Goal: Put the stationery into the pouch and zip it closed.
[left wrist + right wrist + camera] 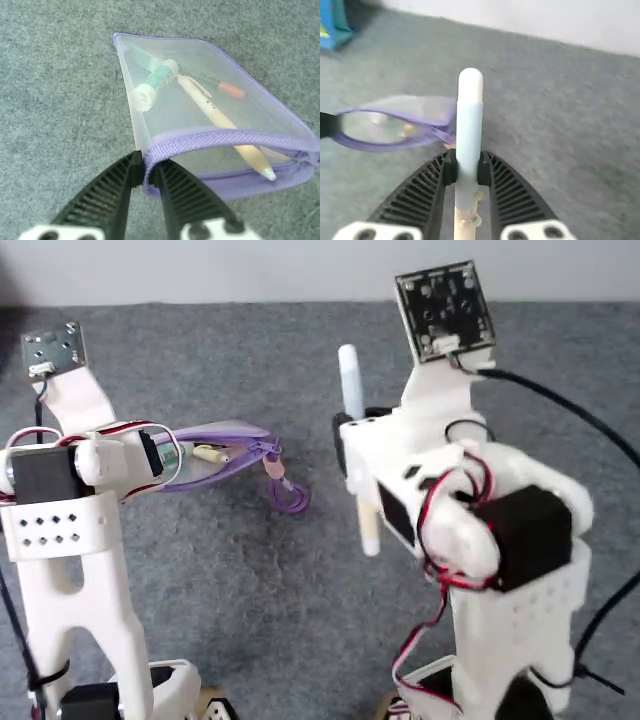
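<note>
Left claw (146,172) clamped on the mesh pouch (200,110) rim; right claw (468,167) clamped on a capped pen (469,115), with the pouch ahead of it.

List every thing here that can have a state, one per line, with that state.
Pouch: unzipped, mouth open.
Left gripper: shut on pouch rim.
Right gripper: shut on white pen.
White pen: held clear of pouch.
Cream pen: inside pouch.

The desk (250,580) was covered in grey, felt-like fabric. A plain pale wall (200,270) ran along its far edge. A blue-green object (331,25) stood near the wall. Light fell soft and even across it.
</note>
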Tool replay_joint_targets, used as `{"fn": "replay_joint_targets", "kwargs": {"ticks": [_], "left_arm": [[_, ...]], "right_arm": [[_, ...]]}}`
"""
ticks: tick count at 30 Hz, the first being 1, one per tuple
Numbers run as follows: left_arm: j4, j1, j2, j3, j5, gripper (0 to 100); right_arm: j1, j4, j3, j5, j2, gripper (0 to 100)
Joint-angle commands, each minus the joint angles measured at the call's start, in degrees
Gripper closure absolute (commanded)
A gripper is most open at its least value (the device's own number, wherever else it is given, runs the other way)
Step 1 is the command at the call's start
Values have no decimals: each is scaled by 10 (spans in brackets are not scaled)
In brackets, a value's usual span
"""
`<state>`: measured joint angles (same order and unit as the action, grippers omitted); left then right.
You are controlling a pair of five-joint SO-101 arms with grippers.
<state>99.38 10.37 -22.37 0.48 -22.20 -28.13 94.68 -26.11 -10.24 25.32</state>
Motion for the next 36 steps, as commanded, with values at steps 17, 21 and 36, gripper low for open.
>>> {"fn": "replay_joint_targets", "kwargs": {"ticks": [17, 21, 36], "left_arm": [[2, -4, -2, -1, 2, 989], [-2, -4, -2, 12, 2, 989], [-18, -4, -4, 52, 2, 989]], "right_arm": [[-125, -816, 521, -69, 102, 991], [-131, -877, 534, -69, 81, 991], [-147, -923, 541, -73, 9, 991]]}}
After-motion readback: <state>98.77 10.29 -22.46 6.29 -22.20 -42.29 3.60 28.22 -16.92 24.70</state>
